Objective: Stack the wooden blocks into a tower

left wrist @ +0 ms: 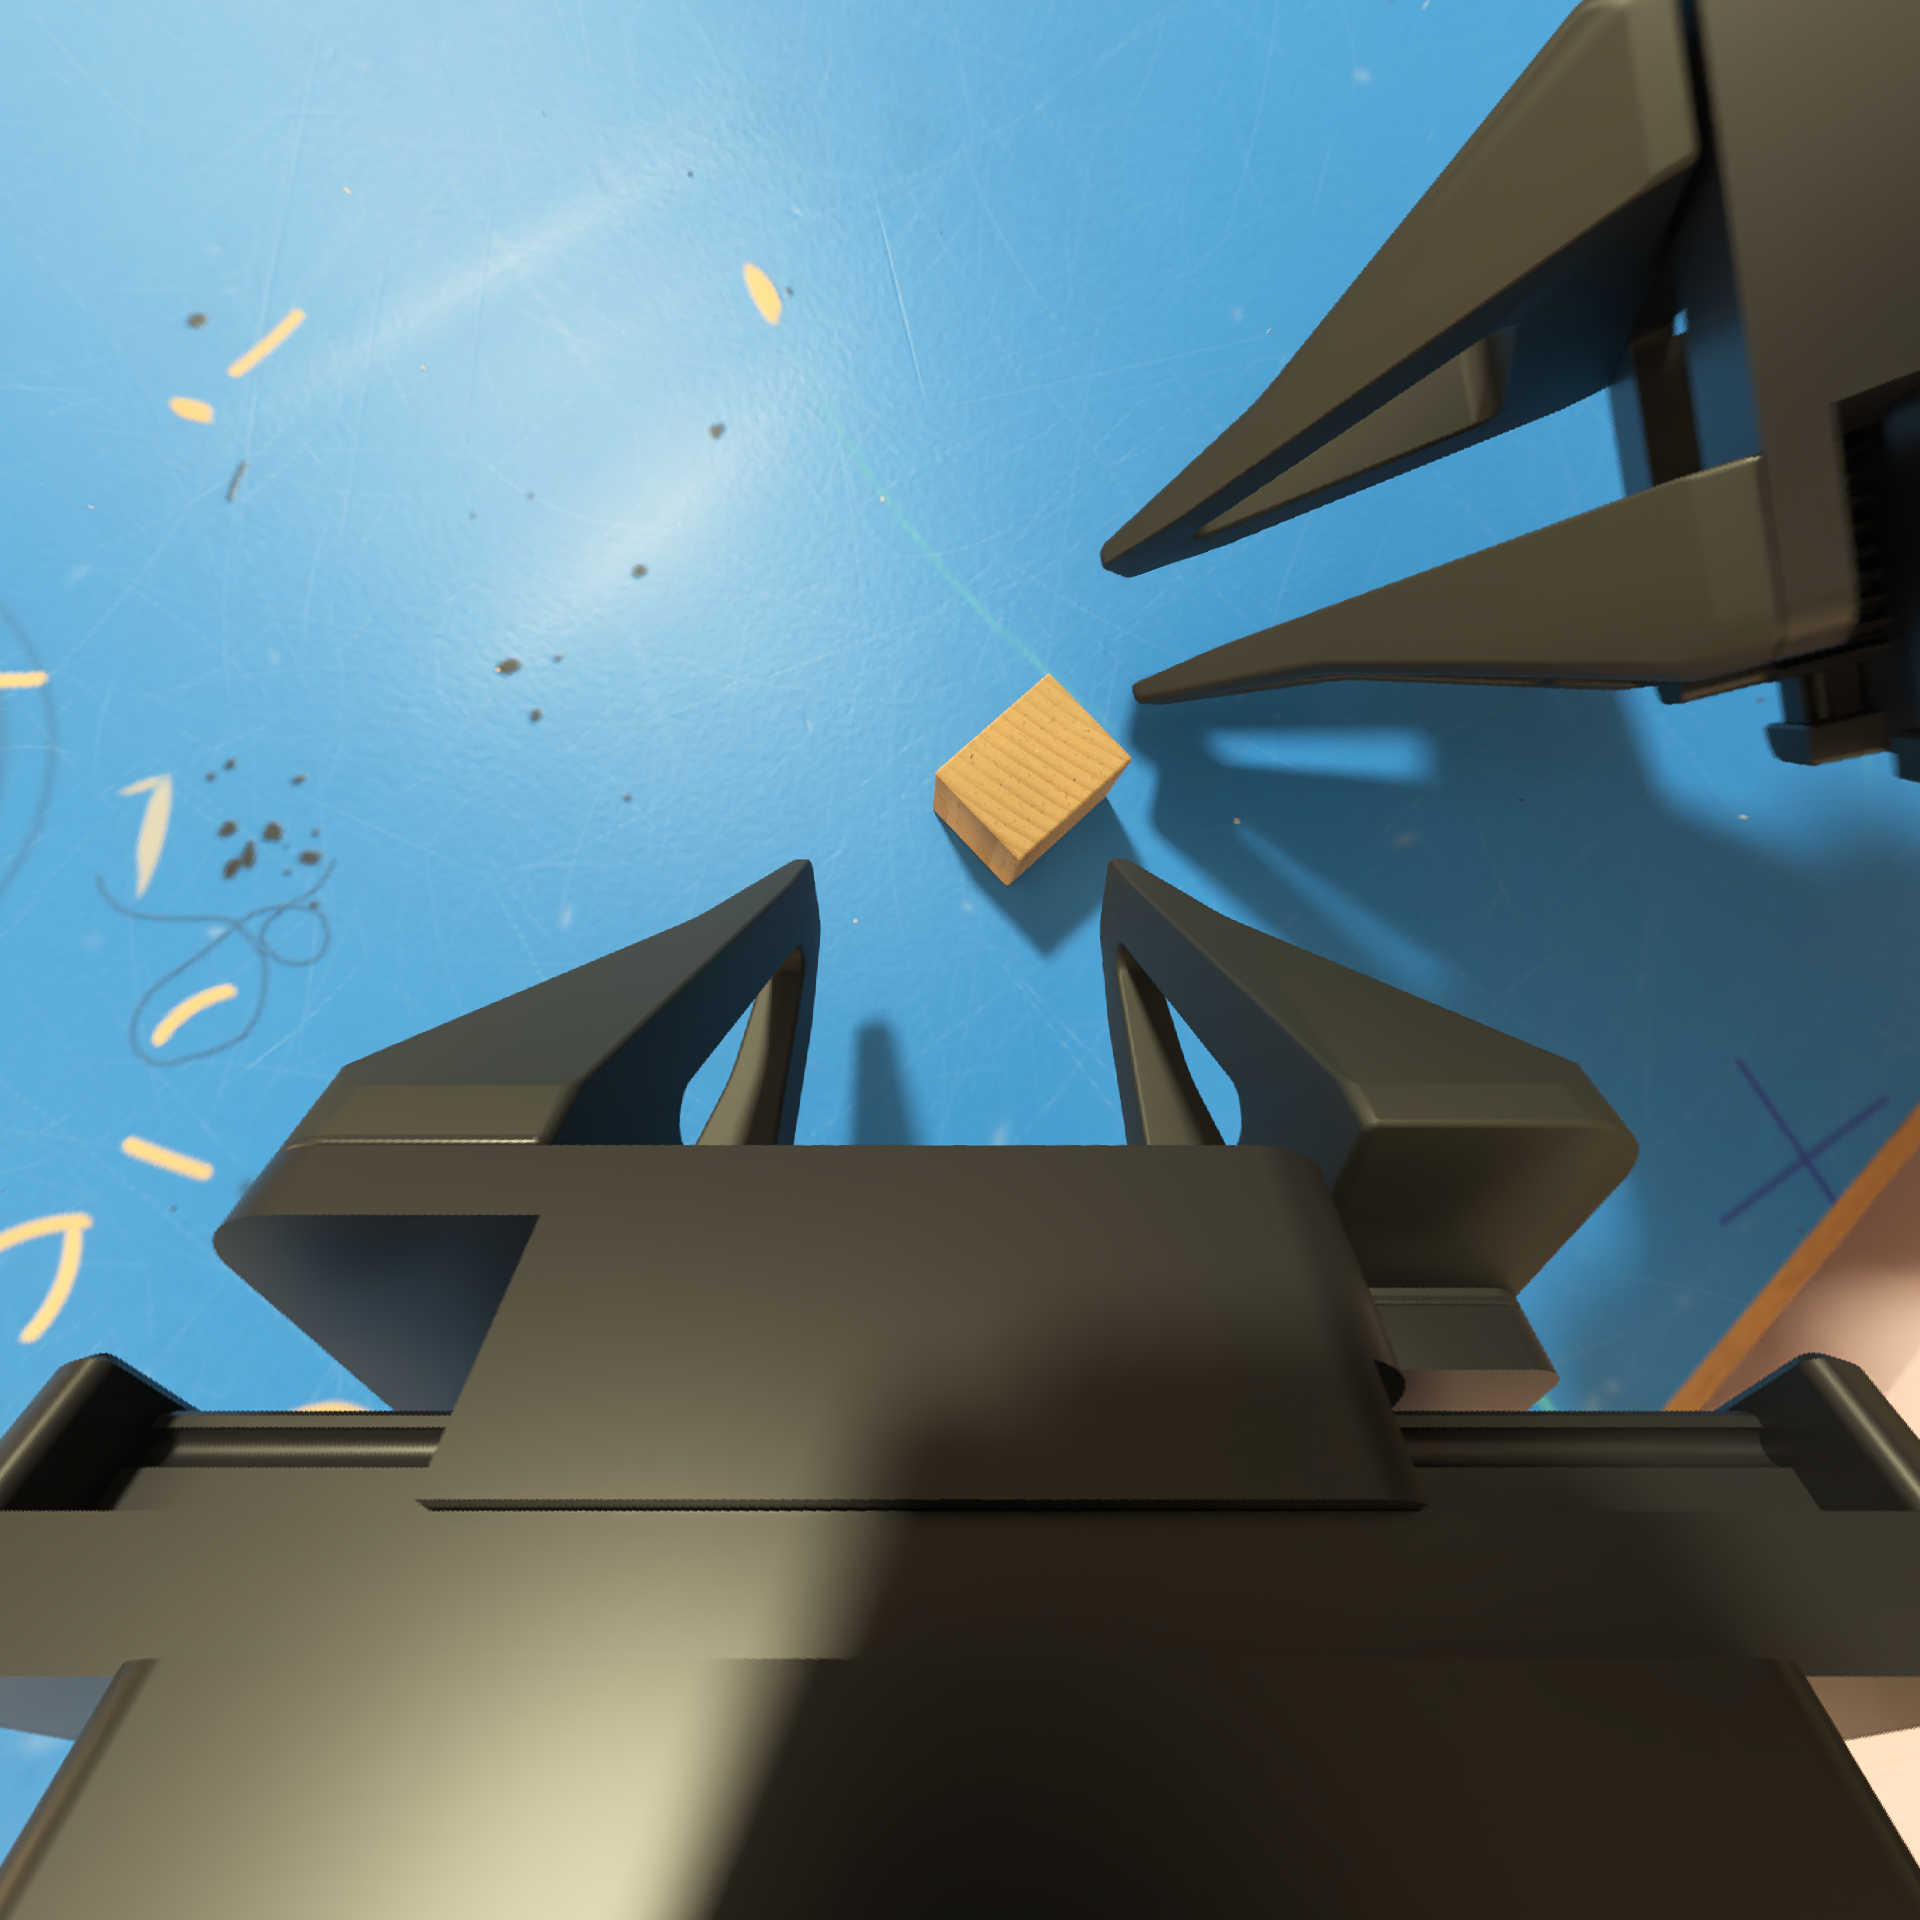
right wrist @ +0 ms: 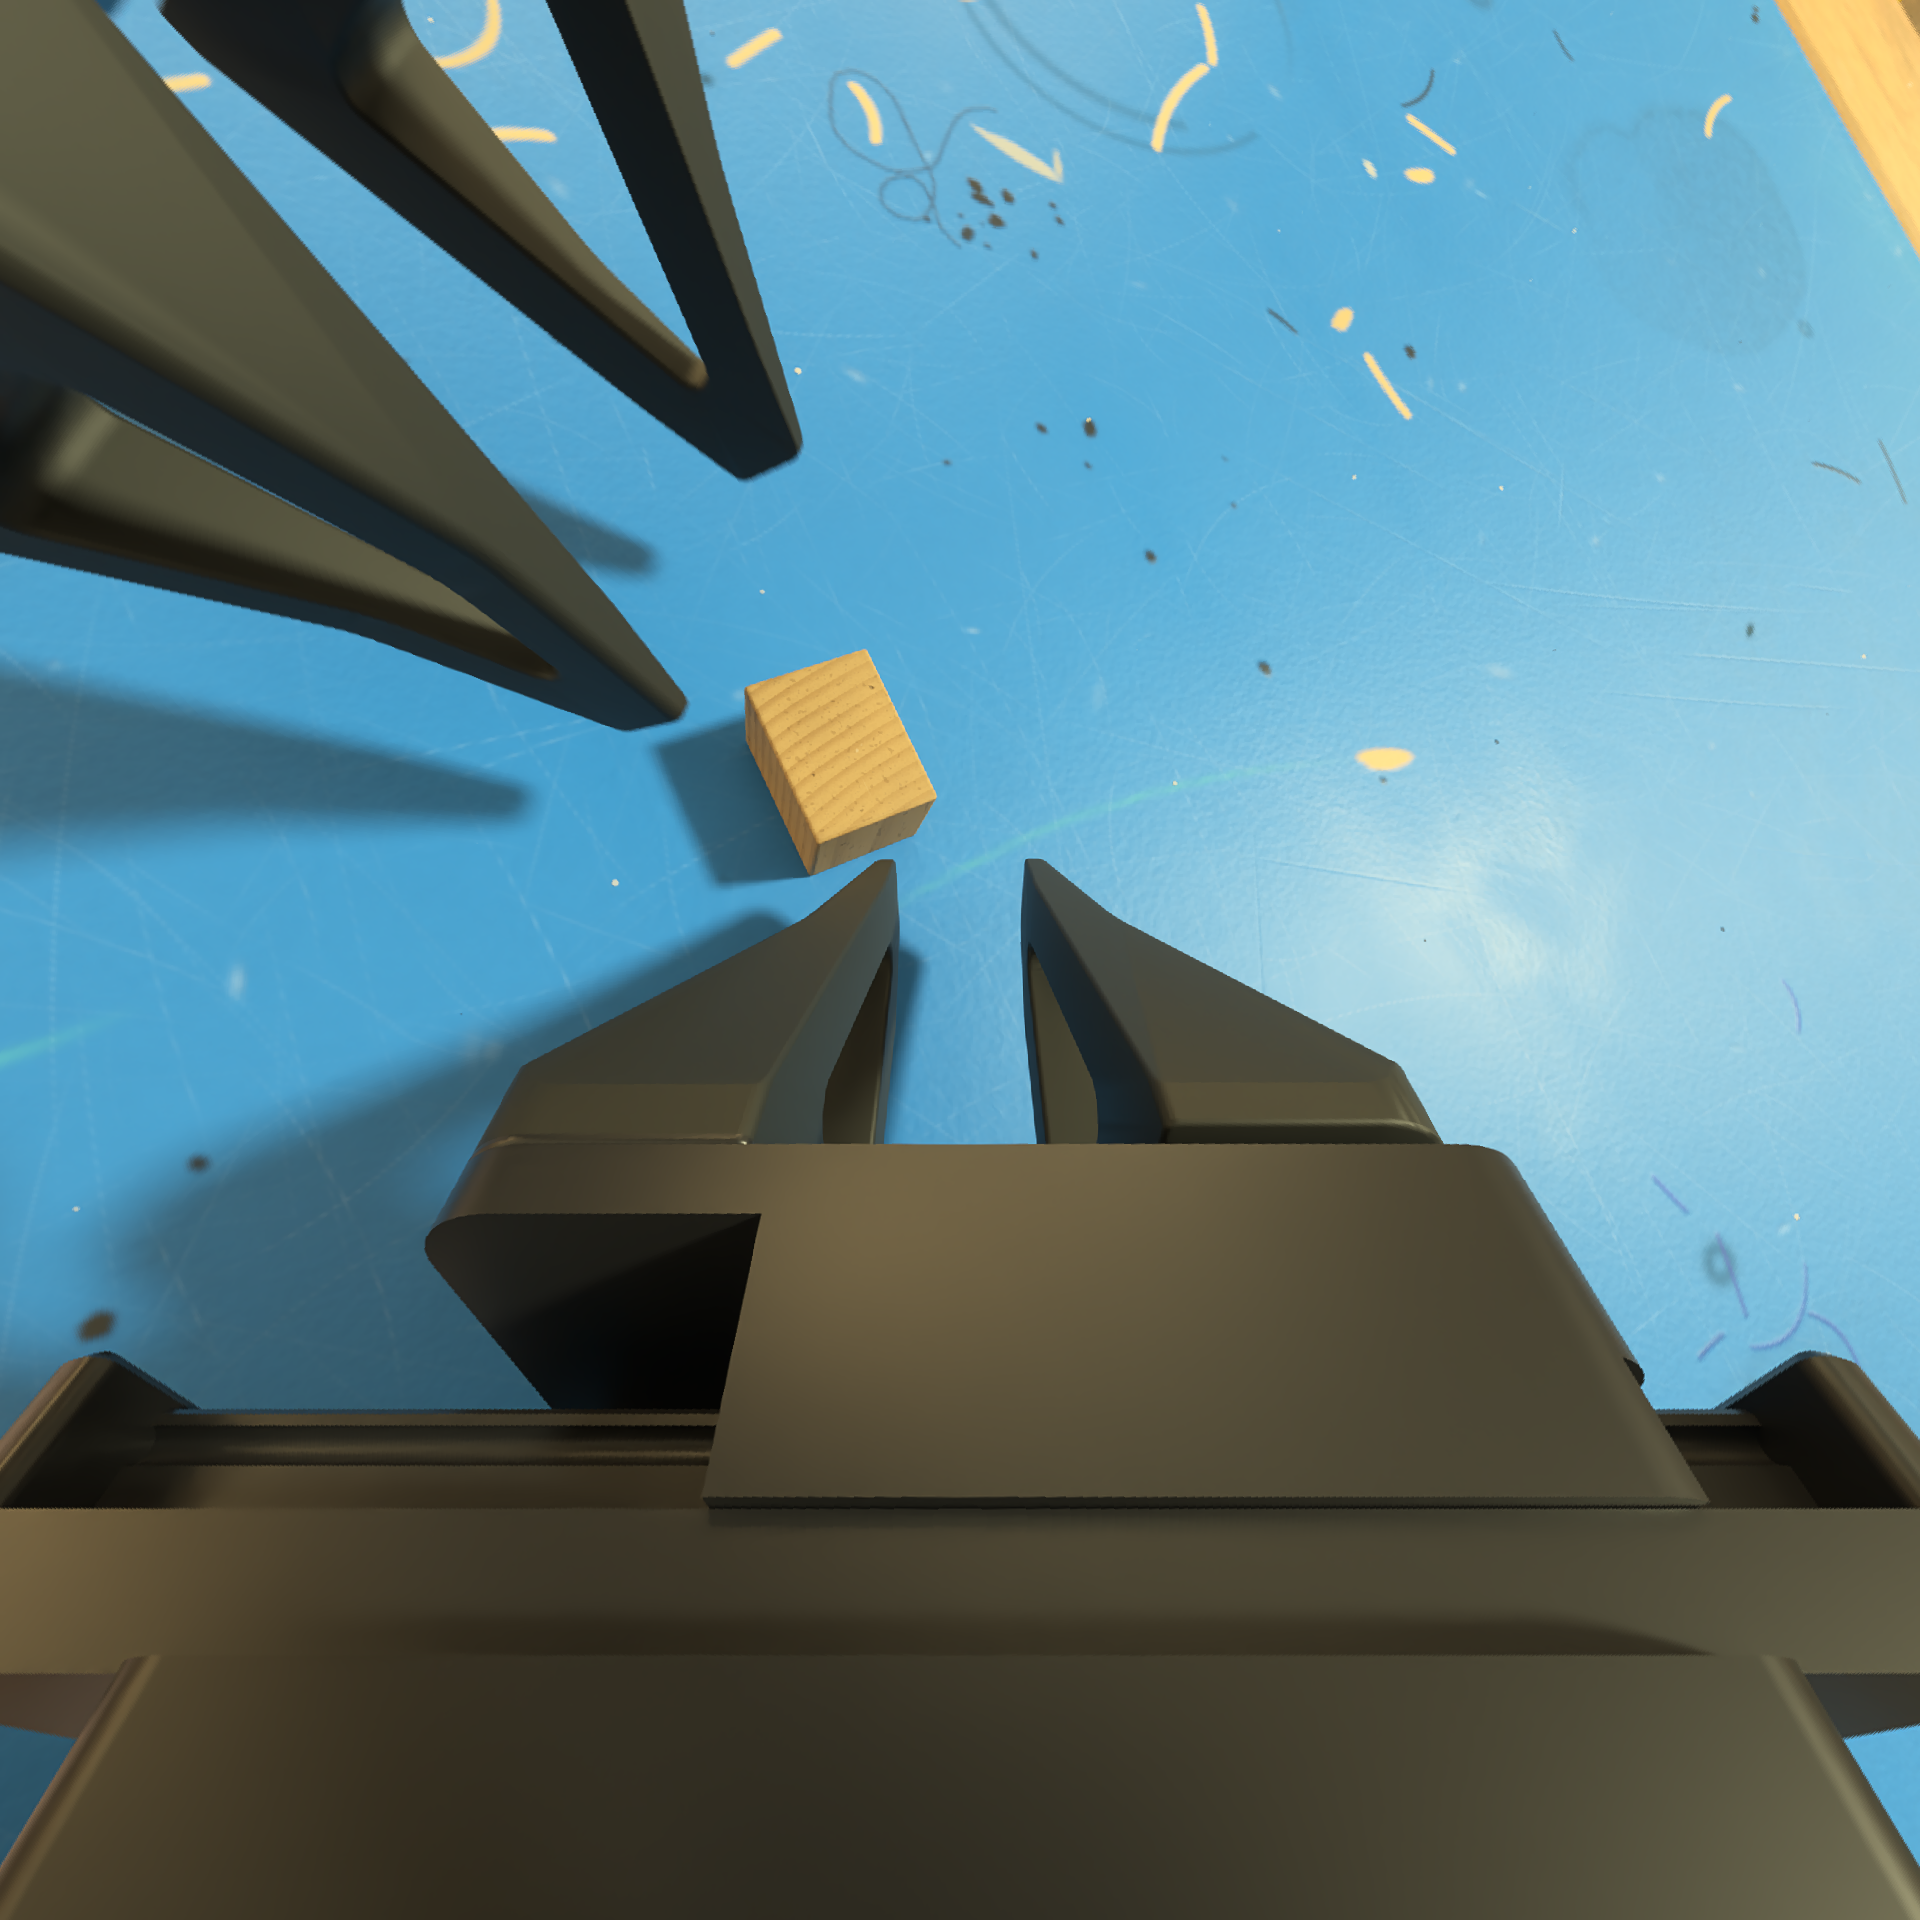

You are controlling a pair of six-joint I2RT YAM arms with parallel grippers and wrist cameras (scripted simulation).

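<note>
Block [left wrist: 1023, 774] is my landmark: one wooden cube, flat on the blue table [left wrist: 520, 520], turned diagonally to both cameras. No second block shows in either view, so I judge the tower not yet begun.

Left of the block, in the left wrist view, the table carries yellow paint flecks [left wrist: 265, 343] and a pencil scribble [left wrist: 223, 966]. My left gripper [left wrist: 961, 894] hangs just short of the block and above it, jaws set wide and holding nothing. The gap is broader than the cube, which I read as staging for a descent over it. Right of the block, my right gripper [left wrist: 1117, 634] reaches in from the upper corner, its lower fingertip just beside the block's corner. Whether it touches, I cannot settle from this angle.

The right wrist view shows what that one cannot. Here the left gripper [right wrist: 727, 592] sits left of the block [right wrist: 836, 758] with its tips spread, one close beside the cube. My right gripper [right wrist: 961, 878] shows its own jaws parted only narrowly and empty, the gap seemingly tighter than the block. I judge it must widen before any grasp. This view also shows the table's wooden edge [right wrist: 1870, 125], far right of the block.

Both grippers crowd one cube; collision is the risk.
</note>
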